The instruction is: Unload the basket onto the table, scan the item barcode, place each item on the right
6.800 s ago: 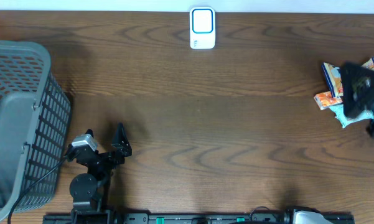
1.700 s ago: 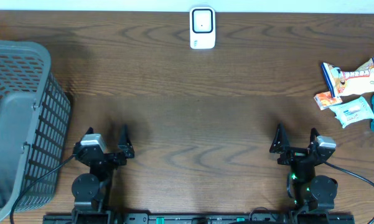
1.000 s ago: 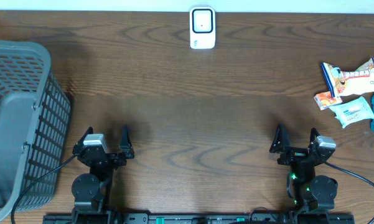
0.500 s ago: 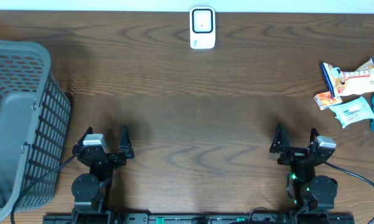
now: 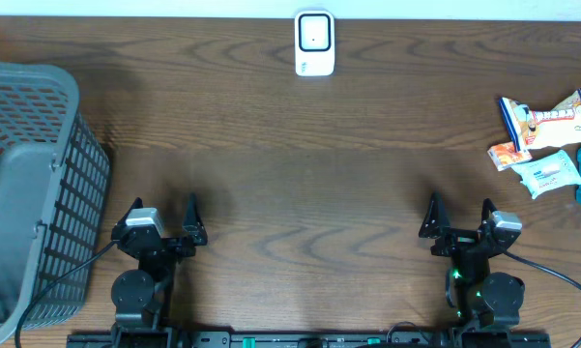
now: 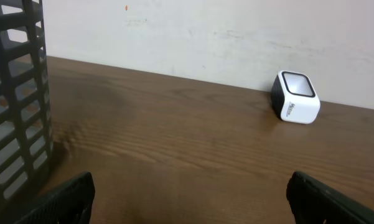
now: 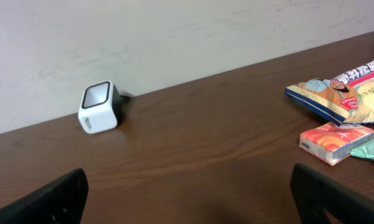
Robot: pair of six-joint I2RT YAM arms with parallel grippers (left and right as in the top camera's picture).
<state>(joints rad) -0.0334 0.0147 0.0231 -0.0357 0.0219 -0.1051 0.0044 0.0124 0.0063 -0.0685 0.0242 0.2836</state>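
White scanner (image 5: 314, 43), window seemingly robotward

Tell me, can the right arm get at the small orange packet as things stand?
Probably yes. The right tool is open and empty, and only bare table lies between it and the orange packet. Whether the arm stretches that far, I cannot tell.

Table (image 5: 309, 164) dk brown, wood grain. Basket (image 5: 77, 203), 9 o'clock: grey grid. Scanner (image 5: 314, 43), 12: white w/ dark window. 3 o'clock: blue-white bag (image 5: 551, 116), orange pkt (image 5: 504, 155), pale-teal pack (image 5: 548, 172).
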